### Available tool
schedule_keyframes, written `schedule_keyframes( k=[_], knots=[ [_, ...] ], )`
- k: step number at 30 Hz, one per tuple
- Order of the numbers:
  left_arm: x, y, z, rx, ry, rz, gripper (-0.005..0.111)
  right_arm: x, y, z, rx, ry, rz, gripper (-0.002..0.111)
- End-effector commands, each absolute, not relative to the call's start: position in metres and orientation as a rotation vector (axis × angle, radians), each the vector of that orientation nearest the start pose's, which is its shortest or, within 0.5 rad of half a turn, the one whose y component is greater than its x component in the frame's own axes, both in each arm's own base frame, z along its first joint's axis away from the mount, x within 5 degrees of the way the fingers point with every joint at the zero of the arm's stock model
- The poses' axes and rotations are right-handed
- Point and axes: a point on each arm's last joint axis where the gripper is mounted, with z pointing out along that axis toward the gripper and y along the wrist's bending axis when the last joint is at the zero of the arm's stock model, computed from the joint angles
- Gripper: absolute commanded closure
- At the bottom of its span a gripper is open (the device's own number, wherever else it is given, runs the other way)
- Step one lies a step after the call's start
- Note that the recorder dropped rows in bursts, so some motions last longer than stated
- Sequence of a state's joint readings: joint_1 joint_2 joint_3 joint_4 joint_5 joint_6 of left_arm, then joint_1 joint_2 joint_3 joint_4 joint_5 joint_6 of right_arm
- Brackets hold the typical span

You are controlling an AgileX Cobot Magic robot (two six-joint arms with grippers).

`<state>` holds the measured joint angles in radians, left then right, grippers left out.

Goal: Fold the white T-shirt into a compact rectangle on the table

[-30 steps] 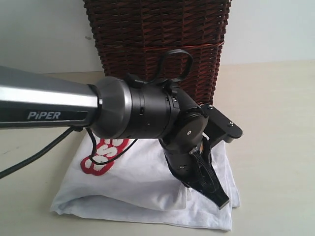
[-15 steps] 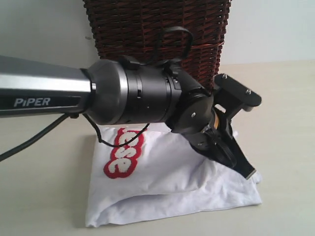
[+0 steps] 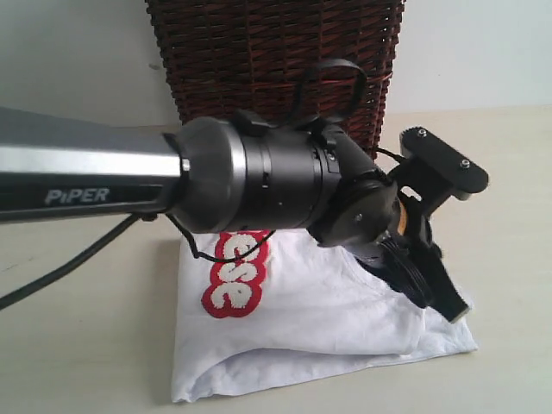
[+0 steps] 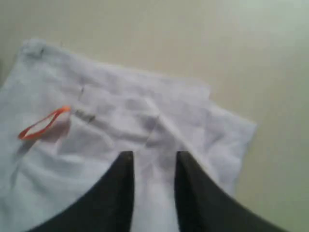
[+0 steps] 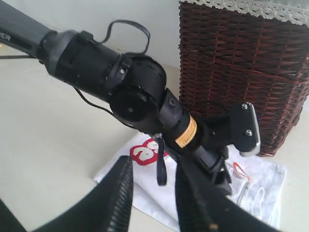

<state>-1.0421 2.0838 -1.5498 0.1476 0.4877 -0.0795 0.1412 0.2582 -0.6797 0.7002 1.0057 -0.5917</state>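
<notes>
The white T-shirt (image 3: 328, 319) lies folded on the table (image 3: 78, 345), its fuzzy white letters (image 3: 235, 280) in red outline facing up on the left. My left gripper (image 3: 453, 304) reaches across and hovers over the shirt's right edge. In the left wrist view its jaws (image 4: 153, 155) stand apart over rumpled white cloth, with the orange neck tag (image 4: 41, 124) off to one side. My right gripper (image 5: 152, 162) hangs open in the air above, looking down on the left arm and the shirt (image 5: 263, 181). It does not show in the exterior view.
A dark brown wicker basket (image 3: 276, 69) stands just behind the shirt, close to the left arm's wrist; it also fills a corner of the right wrist view (image 5: 241, 63). The left arm's thick grey link (image 3: 86, 177) spans the left half of the exterior view.
The left gripper has swung to the right and slightly away from the front edge, and the shirt has slid right with it and turned a little.
</notes>
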Motion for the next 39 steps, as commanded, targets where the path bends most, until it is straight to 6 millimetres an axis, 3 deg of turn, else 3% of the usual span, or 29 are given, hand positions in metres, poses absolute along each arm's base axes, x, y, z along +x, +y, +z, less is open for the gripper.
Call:
schedule_keyframes(
  k=[1,5,8,11,16,22,28,34,39],
  knots=[
    [0.236,-0.356,0.233,1.296,2.205,-0.192,0.106,-0.001,0.047,0.343,-0.686,1.765,0.459,0.106],
    [0.207,-0.314,0.3,1.134,2.031,-0.375,0.107,-0.03,0.035,0.333,-0.528,1.61,0.403,0.108],
    [0.183,-0.279,0.329,1.046,1.894,-0.492,0.107,-0.021,0.035,0.324,-0.466,1.627,0.439,0.108],
    [0.152,-0.238,0.34,0.953,1.713,-0.637,0.107,-0.003,0.029,0.321,-0.325,1.512,0.411,0.108],
    [0.117,-0.192,0.329,0.871,1.527,-0.774,0.107,0.014,0.024,0.309,-0.175,1.432,0.438,0.108],
    [0.08,-0.133,0.303,0.834,1.467,-0.803,0.107,0.031,0.02,0.282,-0.091,1.443,0.406,0.108],
    [0.05,-0.086,0.277,0.725,1.4,-0.899,0.107,0.038,0.019,0.266,-0.068,1.483,0.407,0.108],
    [0.03,-0.053,0.259,0.631,1.247,-0.969,0.107,0.037,0.02,0.266,-0.063,1.489,0.423,0.108],
    [0.023,-0.043,0.249,0.605,1.179,-0.981,0.107,0.037,0.022,0.264,-0.071,1.51,0.443,0.108]
  ],
)
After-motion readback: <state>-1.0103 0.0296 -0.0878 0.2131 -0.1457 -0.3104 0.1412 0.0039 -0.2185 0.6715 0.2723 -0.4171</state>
